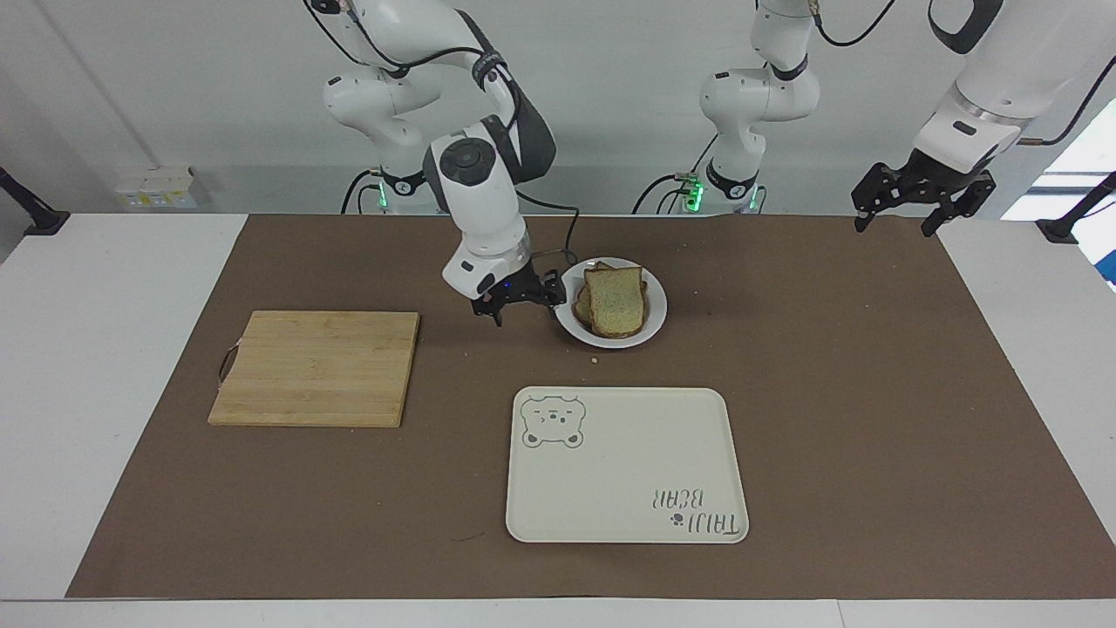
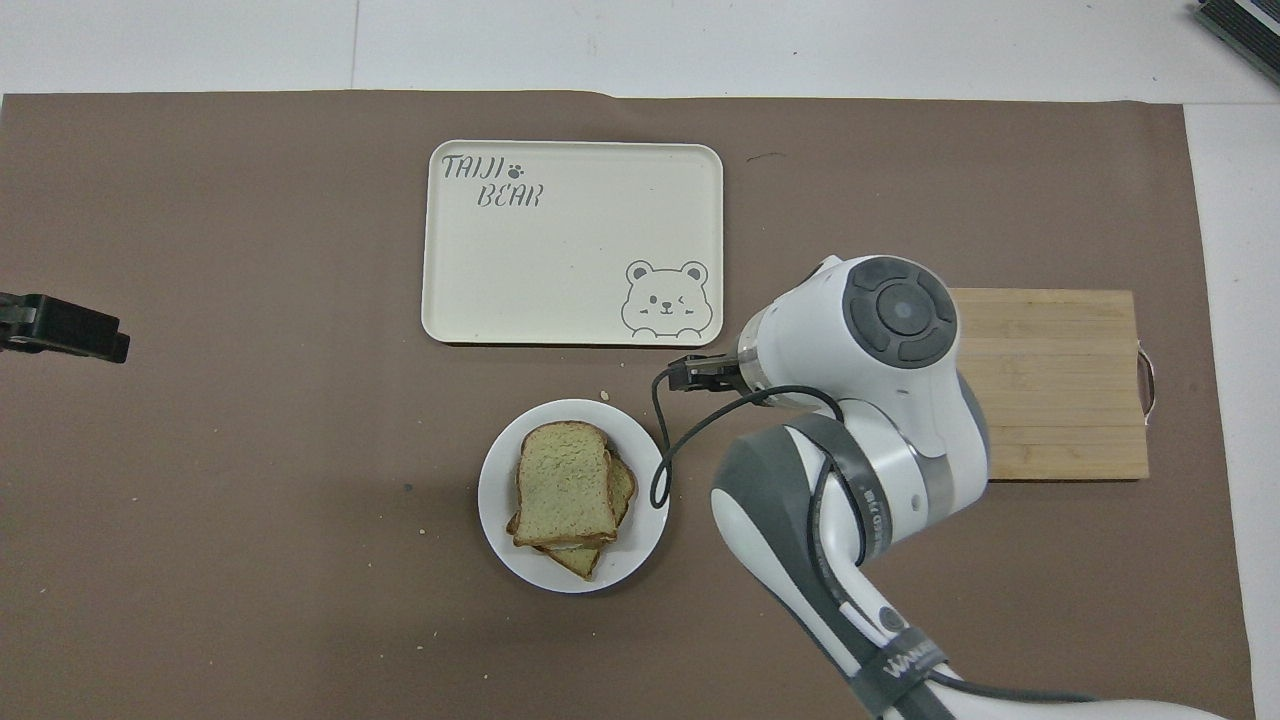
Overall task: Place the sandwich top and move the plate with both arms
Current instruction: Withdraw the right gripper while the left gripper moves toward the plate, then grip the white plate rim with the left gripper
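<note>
One part looks done: the sandwich top (image 1: 617, 298) lies on the stack on the plate (image 1: 655, 316). Both end effectors hang apart and empty, the right end effector (image 1: 521, 305) just beside the plate, the left end effector (image 1: 900, 209) waiting over the table's edge. Moving the plate remains.

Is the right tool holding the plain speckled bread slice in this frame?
No: the plain speckled bread slice lies on the stack on the small round white plate, while the right tool hangs open beside it.
</note>
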Available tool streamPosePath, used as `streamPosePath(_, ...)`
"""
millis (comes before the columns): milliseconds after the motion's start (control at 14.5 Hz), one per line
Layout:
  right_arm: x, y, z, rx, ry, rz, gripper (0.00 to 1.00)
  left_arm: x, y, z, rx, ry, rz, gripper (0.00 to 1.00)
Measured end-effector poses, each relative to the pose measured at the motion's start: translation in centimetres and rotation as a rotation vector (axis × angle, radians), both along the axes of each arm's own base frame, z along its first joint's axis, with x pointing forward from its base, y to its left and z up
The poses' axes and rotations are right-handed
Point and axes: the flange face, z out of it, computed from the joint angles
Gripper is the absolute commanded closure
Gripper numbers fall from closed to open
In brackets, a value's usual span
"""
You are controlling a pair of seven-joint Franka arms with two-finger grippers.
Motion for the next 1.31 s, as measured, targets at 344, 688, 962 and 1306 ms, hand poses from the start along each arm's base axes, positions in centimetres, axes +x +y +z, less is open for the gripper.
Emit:
streamPosePath(344,0.5,-4.3,4.2,-0.05,0.003,-0.033,0.0,0.0,0.0,0.0,0.0,0.0,0.0,0.0)
streamPosePath(688,0.1,-9.1,9.3,-0.05,-0.026,-0.096,0.0,0.0,-0.5,0.0,-0.002,0.002,-0.008,0.0)
streamPosePath(962,-1.4,-12.1,13.0,-0.059,0.001,-0.063,0.0,-0.5,-1.9,-0.5,-0.068,0.026,-0.023,0.0)
streamPosePath(1306,-3.2,-16.5,14.5,-0.078,0.093,-0.047,0.0,-1.9,-3.7,-4.5,-0.193,0.045,-0.017,0.0)
